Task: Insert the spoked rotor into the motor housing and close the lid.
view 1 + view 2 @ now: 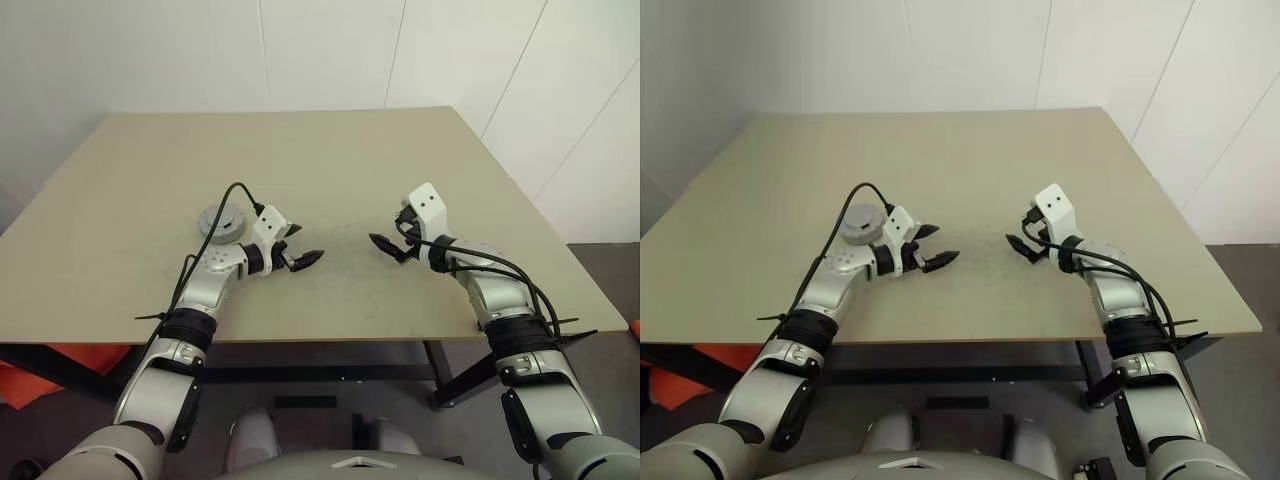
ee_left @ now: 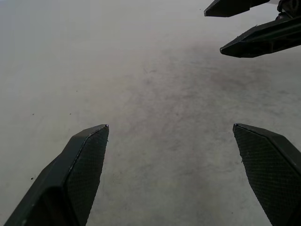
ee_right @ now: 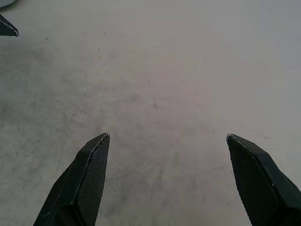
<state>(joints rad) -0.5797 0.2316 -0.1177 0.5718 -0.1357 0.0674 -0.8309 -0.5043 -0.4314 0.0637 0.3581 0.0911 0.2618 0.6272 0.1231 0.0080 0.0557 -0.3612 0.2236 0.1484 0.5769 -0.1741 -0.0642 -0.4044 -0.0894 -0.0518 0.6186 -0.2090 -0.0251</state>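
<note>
A round silver-grey metal piece with a raised centre, the lid, rests on the table just behind my left wrist. I cannot tell whether the motor housing is under it. The spoked rotor is hidden. My left gripper hovers open just above the tabletop, right of the lid, with nothing between its fingers. My right gripper faces it across a short gap, also open and holding nothing; its fingers frame bare tabletop.
The beige table stands against a white wall, its front edge just below both forearms. A black cable loops over the left wrist. Something orange lies on the floor at the lower left.
</note>
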